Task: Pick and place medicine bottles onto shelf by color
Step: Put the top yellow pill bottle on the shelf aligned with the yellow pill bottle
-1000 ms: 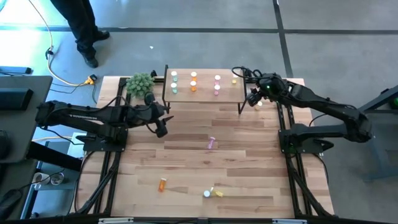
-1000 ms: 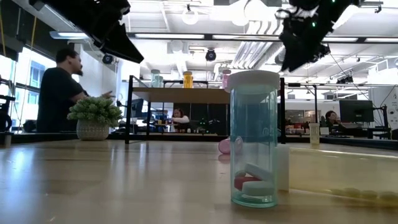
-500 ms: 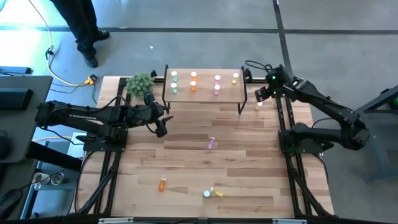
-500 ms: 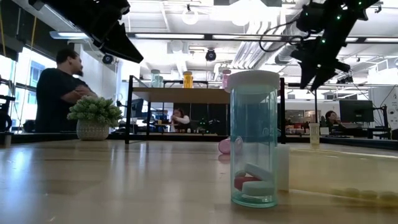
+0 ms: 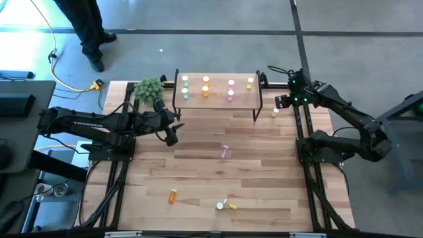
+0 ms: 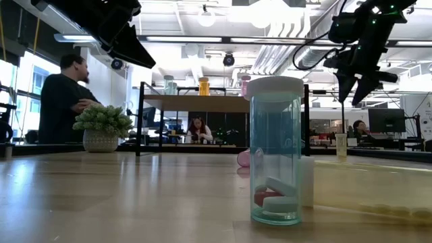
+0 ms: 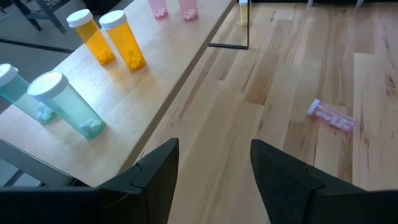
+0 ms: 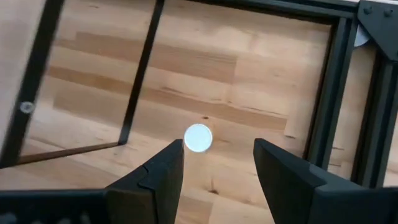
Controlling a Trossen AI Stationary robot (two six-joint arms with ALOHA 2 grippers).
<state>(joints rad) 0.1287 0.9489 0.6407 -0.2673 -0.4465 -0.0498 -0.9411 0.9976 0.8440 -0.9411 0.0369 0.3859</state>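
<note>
Jaws of the right gripper (image 8: 217, 171) hang spread directly above a white-capped bottle (image 8: 198, 137), not touching it

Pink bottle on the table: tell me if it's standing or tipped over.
Tipped over. The pink bottle lies on its side on the table, below the shelf.

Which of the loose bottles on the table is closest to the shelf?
The white-capped bottle standing upright, just beside the shelf's right end. The orange bottle and the yellow one lie much farther away, near the front edge.
</note>
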